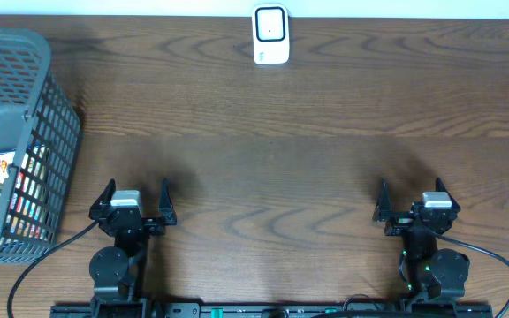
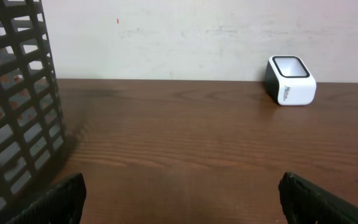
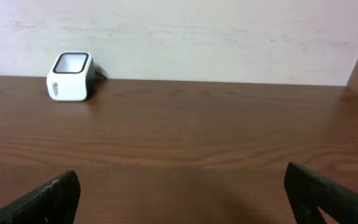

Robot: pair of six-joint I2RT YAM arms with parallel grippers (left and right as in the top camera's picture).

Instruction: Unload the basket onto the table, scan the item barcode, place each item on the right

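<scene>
A grey plastic-mesh basket (image 1: 56, 132) stands at the left end of a dark, wood-grained worktop (image 1: 272, 159), holding colourful packaged goods (image 1: 3, 165) stacked too tightly to tell which way any one of them points. A white barcode scanner (image 1: 270, 35) stands upright at the middle of the far edge, against an off-white wall (image 2: 197, 37), its dark-framed window tilted up toward the arms. At the near edge, the left hand (image 1: 136, 187) and the right hand (image 1: 411, 187) sit well apart, each spread wide and holding nothing. Nothing lies between them and the scanner.
</scene>
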